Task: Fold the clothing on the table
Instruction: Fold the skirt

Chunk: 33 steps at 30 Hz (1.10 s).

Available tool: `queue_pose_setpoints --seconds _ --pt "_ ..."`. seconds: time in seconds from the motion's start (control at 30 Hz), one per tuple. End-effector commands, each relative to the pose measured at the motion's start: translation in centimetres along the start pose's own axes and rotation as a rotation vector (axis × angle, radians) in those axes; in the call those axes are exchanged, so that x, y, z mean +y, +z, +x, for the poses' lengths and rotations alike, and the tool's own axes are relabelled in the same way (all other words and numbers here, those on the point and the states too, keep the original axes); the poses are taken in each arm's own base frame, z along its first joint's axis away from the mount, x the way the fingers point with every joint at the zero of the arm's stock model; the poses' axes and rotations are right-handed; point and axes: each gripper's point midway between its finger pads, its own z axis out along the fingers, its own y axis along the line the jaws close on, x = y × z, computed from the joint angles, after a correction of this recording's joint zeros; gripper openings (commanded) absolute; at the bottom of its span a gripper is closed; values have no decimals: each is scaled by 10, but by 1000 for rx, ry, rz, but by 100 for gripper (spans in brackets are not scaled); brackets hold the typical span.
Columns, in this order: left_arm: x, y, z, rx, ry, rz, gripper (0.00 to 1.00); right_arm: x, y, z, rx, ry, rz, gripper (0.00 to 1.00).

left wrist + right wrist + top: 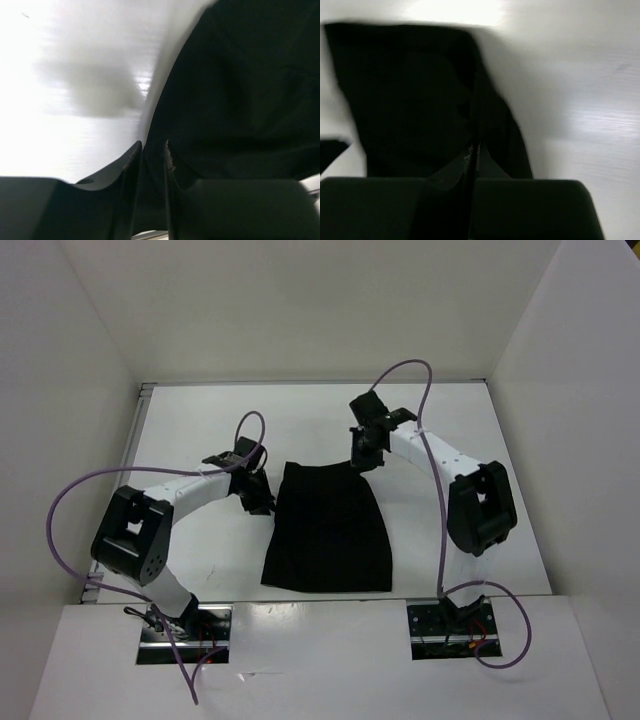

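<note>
Plain black soft fabric garment (328, 530) lies on glossy white desk (200, 430); right fingers (456, 170) pinch its far-right corner, left fingers (131, 161) narrowly parted at left edge: best close left, then draw both evenly to near hem.

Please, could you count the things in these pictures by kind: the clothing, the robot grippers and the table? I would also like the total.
clothing, black: 1
grippers, left gripper and right gripper: 2
table, white: 1
Total: 4
</note>
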Motion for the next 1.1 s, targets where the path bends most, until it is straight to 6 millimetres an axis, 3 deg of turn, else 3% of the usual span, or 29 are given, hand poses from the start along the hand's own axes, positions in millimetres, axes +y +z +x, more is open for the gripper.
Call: queue_pose_setpoints --seconds 0.0,0.03,0.1,0.17,0.2,0.27,0.3,0.37,0.4,0.47,0.5,0.6,0.7,0.77,0.83,0.9,0.97,1.0,1.03,1.07 --pt "-12 -23 -24 -73 -1 89 33 71 -52 17 38 -64 -282 0" --pt "-13 -28 -31 -93 2 100 36 89 -71 26 84 -74 -407 0" --pt "-4 -33 -40 -110 -22 91 39 108 -87 33 99 -69 -547 0" --pt "-2 -38 -50 -135 -30 96 39 110 -105 33 113 -36 -661 0" --pt "1 -42 -54 -144 -45 105 40 92 -103 19 105 43 -668 0" --pt "6 -41 -53 -135 -49 103 40 65 -93 15 124 146 -707 0" --pt "5 -44 -54 -143 -47 109 40 31 -82 -1 96 247 -667 0" --pt "3 -46 -53 -145 -44 124 40 -6 -57 1 112 339 -595 0" --pt "8 -44 -52 -142 -53 116 40 -34 -46 -5 95 401 -552 0" --pt "6 -45 -51 -142 -60 130 40 -65 -24 2 111 480 -463 0" --pt "6 -45 -51 -142 -60 131 40 -93 -7 3 108 540 -380 0" --pt "3 -48 -50 -142 -57 144 40 -127 17 7 97 617 -264 0" --pt "-9 -49 -51 -138 -21 216 45 -143 32 10 98 648 -190 0" --pt "-19 -46 -53 -130 7 273 47 -145 32 0 77 643 -183 0" --pt "-39 -44 -52 -102 68 362 50 -151 37 5 89 649 -148 0" --pt "-49 -43 -53 -91 112 393 52 -142 34 1 78 626 -160 0" --pt "-57 -46 -63 -106 118 404 52 -108 19 -2 66 533 -185 0" --pt "-57 -46 -63 -106 118 404 52 -86 8 -14 41 479 -217 0" --pt "-50 -47 -70 -119 98 397 52 -44 -5 -4 66 378 -244 0" --pt "-49 -51 -75 -137 79 393 52 -15 -21 -17 36 302 -288 0"
